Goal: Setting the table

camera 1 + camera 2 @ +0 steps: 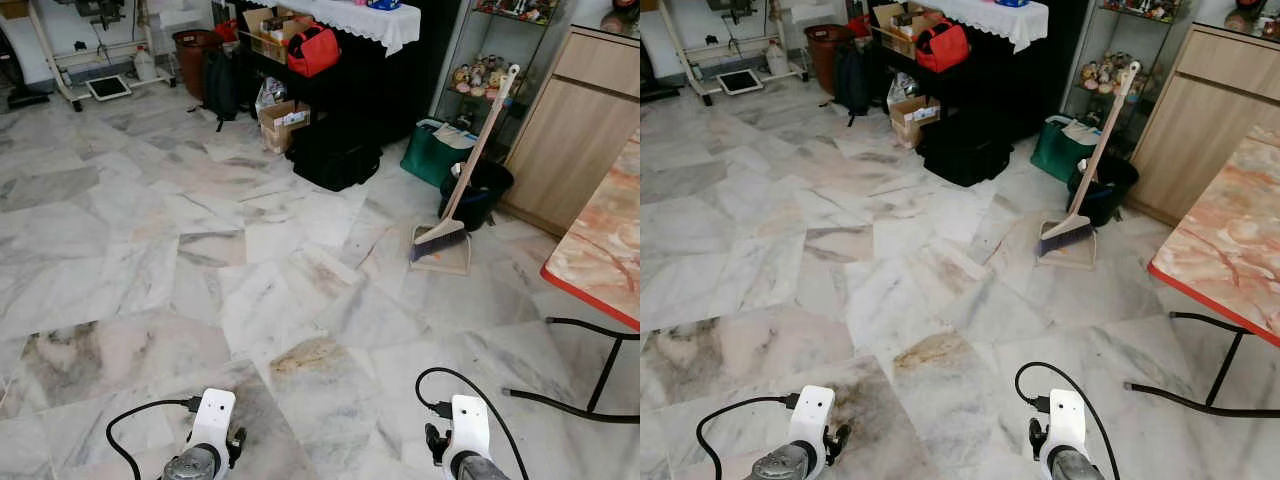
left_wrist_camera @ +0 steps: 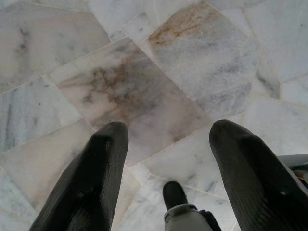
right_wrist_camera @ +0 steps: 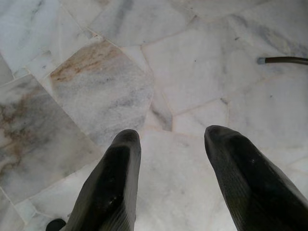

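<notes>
**Both arms low over the marble floor**

I see the table (image 1: 600,250) at the right edge of the head views, with a broom (image 1: 462,190) leaning near it. The left gripper (image 2: 166,144) and right gripper (image 3: 171,154) hang above the floor (image 1: 200,250), fingers spread apart, holding nothing. The right wrist view adds the table's black foot (image 3: 284,60).

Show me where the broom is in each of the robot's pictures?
Left eye view: the broom leans on the dark bin, right of centre, bristles on the floor.
Right eye view: the same broom, a little further left in the picture.
Left wrist view: marble floor between open black fingers.
Right wrist view: floor between open fingers.
Shared landmark: the red-edged marble table, right of the broom.
</notes>
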You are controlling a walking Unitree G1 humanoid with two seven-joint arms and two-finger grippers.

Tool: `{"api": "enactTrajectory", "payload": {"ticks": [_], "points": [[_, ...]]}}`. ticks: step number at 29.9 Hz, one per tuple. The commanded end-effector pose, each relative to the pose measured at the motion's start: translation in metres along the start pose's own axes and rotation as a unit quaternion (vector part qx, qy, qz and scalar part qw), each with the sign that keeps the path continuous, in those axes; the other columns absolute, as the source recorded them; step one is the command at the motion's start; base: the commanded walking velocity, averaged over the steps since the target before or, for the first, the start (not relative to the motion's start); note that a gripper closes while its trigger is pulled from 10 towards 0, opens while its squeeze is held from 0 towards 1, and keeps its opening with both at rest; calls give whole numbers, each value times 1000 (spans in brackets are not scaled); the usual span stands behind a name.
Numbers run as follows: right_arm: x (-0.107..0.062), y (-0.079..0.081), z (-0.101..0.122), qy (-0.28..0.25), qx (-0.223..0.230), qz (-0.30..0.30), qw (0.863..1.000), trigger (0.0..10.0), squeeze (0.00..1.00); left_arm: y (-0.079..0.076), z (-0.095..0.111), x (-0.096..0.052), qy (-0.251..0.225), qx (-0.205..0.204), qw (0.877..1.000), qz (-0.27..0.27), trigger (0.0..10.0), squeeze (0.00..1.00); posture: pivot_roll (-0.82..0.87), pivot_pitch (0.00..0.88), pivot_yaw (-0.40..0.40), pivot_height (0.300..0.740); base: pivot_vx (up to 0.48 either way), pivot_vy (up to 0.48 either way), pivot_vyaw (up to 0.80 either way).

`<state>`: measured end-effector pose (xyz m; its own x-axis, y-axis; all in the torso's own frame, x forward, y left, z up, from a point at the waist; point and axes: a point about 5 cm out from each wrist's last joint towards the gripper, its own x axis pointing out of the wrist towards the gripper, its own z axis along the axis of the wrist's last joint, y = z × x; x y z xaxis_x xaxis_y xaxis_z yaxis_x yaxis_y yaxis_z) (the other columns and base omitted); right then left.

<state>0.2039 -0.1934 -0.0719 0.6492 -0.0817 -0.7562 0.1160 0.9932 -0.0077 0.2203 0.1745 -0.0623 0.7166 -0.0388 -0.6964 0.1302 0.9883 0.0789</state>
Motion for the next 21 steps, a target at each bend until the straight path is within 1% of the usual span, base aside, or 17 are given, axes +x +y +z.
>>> {"api": "enactTrajectory", "payload": {"ticks": [1, 4, 6, 10, 12, 20, 21], "points": [[0, -2, -1, 4, 6, -4, 1000, 10000, 0, 1, -4, -1, 8, -7, 1000, 1, 10000, 0, 54, 46, -29, 740, 0, 0, -688], [-1, -2, -2, 4, 7, -5, 1000, 10000, 0, 1, -4, -1, 8, -4, 1000, 1, 10000, 0, 53, 55, -28, 740, 0, 0, -690], [-1, -2, -4, 6, 7, -6, 1000, 10000, 0, 1, -3, -1, 7, 3, 1000, 3, 10000, 0, 52, 62, -27, 740, 0, -311, -688], [-1, -3, -5, 7, 10, -8, 1000, 10000, 0, 1, -4, -1, 7, -4, 1000, 4, 10000, 0, 53, 67, -29, 740, 0, -350, -689], [-1, -3, -4, 6, 10, -8, 1000, 10000, 0, 1, -3, -1, 7, -11, 1000, 5, 10000, 0, 50, 75, -32, 740, 0, 0, -688], [-1, -5, -1, 3, 12, -11, 1000, 10000, 0, -1, -2, 0, 5, -5, 1000, 3, 10000, 0, 47, 78, -35, 740, 0, 0, -688], [0, -5, -1, 2, 12, -11, 1000, 10000, 0, -1, -2, 0, 4, -4, 1000, 3, 10000, 0, 47, 80, -36, 740, 0, -480, -688]]}}
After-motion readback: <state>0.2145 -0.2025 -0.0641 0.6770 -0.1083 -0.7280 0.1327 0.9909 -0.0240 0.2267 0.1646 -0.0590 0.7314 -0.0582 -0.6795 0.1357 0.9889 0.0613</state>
